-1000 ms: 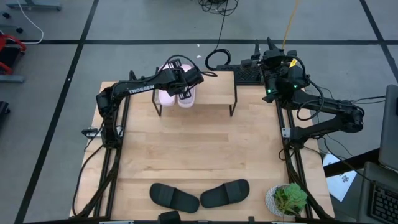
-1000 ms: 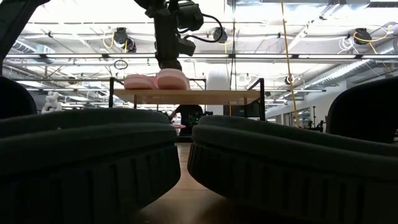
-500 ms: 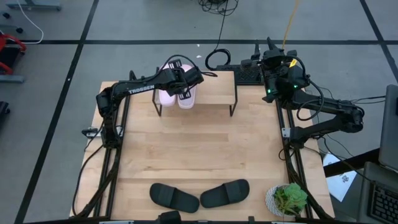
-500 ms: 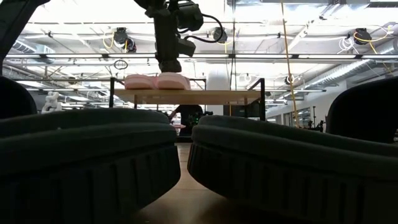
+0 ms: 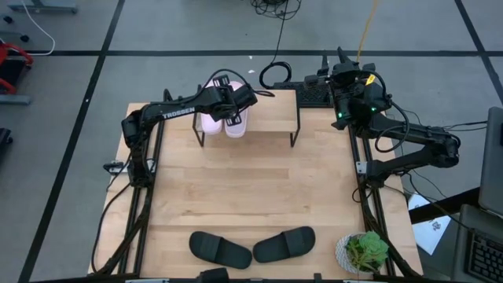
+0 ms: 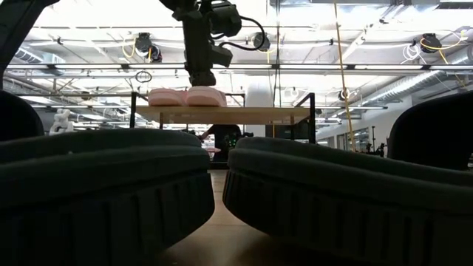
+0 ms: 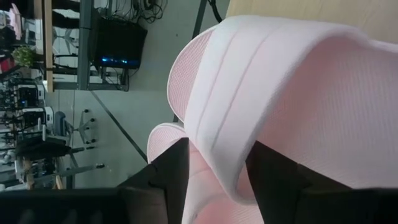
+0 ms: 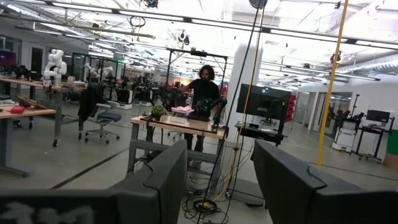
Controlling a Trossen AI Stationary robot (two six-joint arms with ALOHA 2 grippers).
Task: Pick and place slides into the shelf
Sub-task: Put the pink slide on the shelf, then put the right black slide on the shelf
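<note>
Lowered flat onto the shelf (image 5: 267, 110), pink slide (image 5: 236, 122) sits between the left claw's (image 5: 233, 110) parted fingers.

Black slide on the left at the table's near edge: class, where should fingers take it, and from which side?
Grip the left black slide across its wide strap, coming straight down from above: it lies flat, sole down, and the strap arches clear of the footbed, probably the easiest part to pinch.

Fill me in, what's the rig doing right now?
Putting slides on the shelf. The left gripper is over the shelf's left end, its fingers astride the strap of a pink slide that lies there beside its mate. The black pair lies on the table's near edge. The right gripper waits open off the far right corner.
</note>
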